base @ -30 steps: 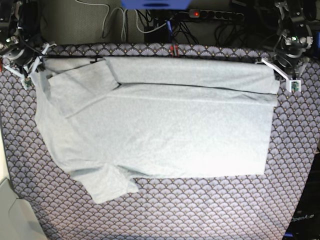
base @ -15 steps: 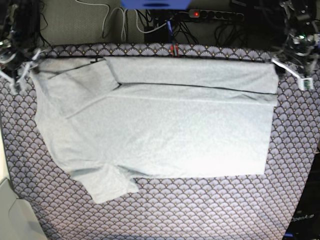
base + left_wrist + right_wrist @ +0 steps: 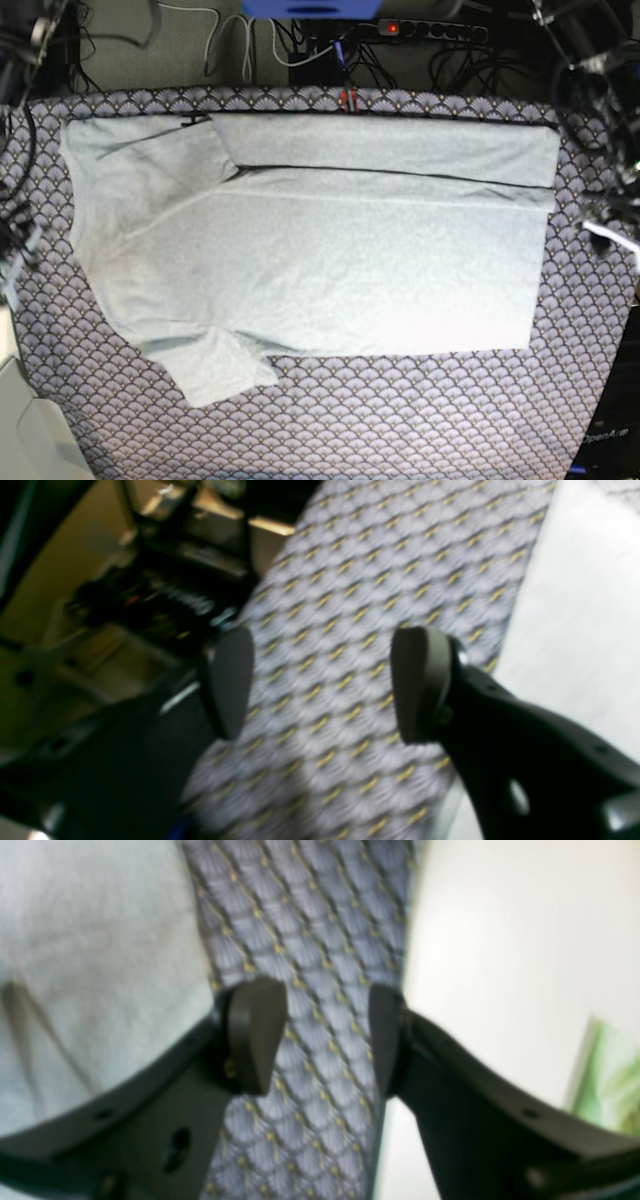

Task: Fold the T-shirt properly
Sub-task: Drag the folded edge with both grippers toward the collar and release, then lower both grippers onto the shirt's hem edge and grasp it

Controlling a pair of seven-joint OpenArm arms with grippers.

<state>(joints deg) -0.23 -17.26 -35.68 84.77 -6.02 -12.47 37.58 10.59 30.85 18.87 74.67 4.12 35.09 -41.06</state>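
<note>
T-shirt (image 3: pixel 310 270): pale grey, short-sleeved, lying flat on the surface, plain side up. Far long edge folded over into a band (image 3: pixel 385 148) that runs along the back of the cloth. One sleeve (image 3: pixel 215 365) spread toward the near side at the base view's left; the other (image 3: pixel 150 170) lies at the far left corner. No gripper touches it.

Tablecloth (image 3: pixel 400 420): purple-grey, fan-patterned with small yellow marks, covering the surface on all sides of the shirt.

Left gripper (image 3: pixel 320 682): jaws standing wide apart, nothing between them; fan pattern shows through the gap, with the shirt's pale edge (image 3: pixel 585 630) just beside it. In the base view it is a blur at the right edge.

Right gripper (image 3: pixel 327 1035): jaws likewise parted and empty, above a bare strip of tablecloth (image 3: pixel 310 940) between the shirt (image 3: pixel 90 955) and the cloth's edge.

Power strip (image 3: pixel 430 30): behind the surface, red switch lit, among loose cables.
</note>
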